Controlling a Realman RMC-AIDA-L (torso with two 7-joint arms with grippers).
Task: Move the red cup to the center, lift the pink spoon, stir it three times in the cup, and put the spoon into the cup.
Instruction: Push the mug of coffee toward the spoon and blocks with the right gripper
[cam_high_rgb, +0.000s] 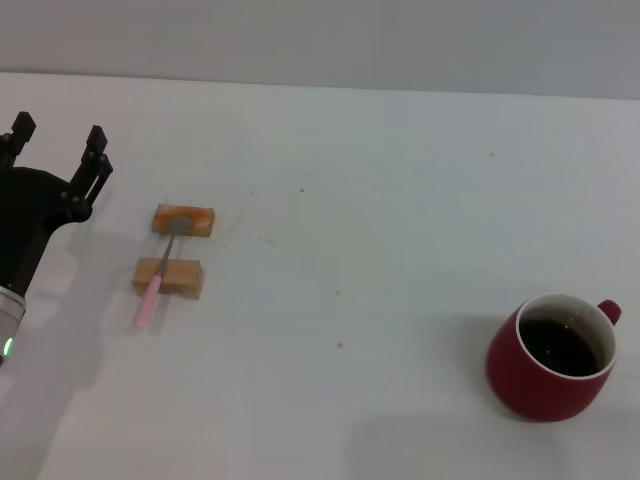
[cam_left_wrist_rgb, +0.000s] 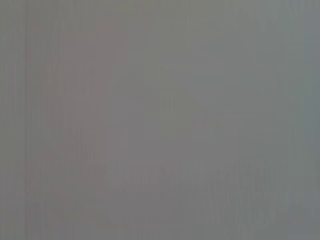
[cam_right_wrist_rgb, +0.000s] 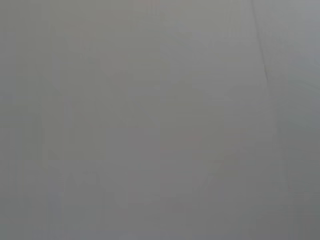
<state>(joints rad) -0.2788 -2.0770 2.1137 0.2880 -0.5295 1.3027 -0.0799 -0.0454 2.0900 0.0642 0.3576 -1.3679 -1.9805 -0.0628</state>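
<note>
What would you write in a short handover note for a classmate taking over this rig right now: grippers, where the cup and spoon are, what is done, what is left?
Left gripper: open, empty, at the table's far left, apart from the spoon.
Right gripper: not in view; its wrist view shows only blank surface.
Red cup: upright near the right front edge, handle to the right, not yet at the center.
Pink spoon: lying across two orange-tan blocks on the left, pink handle toward the robot, untouched.
Done: nothing yet.
Left: move the cup to the center, lift the spoon, stir three times, put the spoon into the cup.
</note>
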